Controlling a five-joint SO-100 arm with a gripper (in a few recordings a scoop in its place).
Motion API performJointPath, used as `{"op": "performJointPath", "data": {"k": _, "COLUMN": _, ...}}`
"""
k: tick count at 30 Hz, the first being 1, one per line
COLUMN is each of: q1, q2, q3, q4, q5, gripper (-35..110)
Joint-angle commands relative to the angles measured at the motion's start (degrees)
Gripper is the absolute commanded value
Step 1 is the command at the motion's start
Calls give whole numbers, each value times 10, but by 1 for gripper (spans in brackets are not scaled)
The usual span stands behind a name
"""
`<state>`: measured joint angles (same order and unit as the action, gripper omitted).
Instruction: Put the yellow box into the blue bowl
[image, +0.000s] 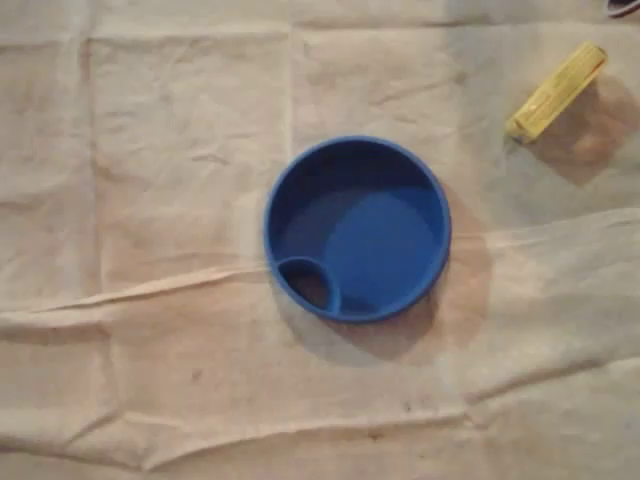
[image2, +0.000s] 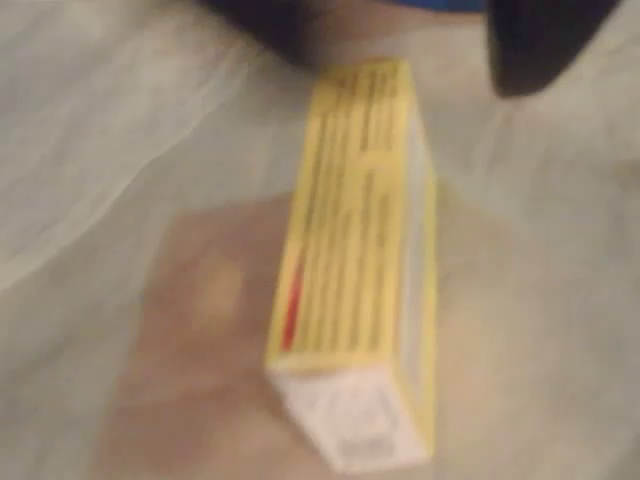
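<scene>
Overhead view: a blue bowl (image: 357, 229) was seen near the middle of a creased beige cloth (image: 150, 150). A small round pocket was noted inside its lower-left rim. The yellow box (image: 556, 90) was found lying diagonally on the cloth toward the upper right, well apart from the bowl.

Wrist view, blurred: the box was seen lengthwise just below the gripper (image2: 405, 55). Its dark fingers (image2: 540, 45) were spread wider than the box's far end, the right one clear of it. The gripper was recorded as open.
</scene>
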<state>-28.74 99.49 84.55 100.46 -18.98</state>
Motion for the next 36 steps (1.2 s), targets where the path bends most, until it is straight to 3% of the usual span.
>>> {"op": "performJointPath", "data": {"k": 1, "q1": 4, "q2": 8, "q3": -35, "q4": -9, "q5": 3, "gripper": 24}}
{"op": "performJointPath", "data": {"k": 10, "q1": 22, "q2": -4, "q3": -25, "q4": -52, "q5": 2, "gripper": 32}}
{"op": "performJointPath", "data": {"k": 36, "q1": 32, "q2": -140, "q3": -25, "q4": -59, "q5": 0, "gripper": 32}}
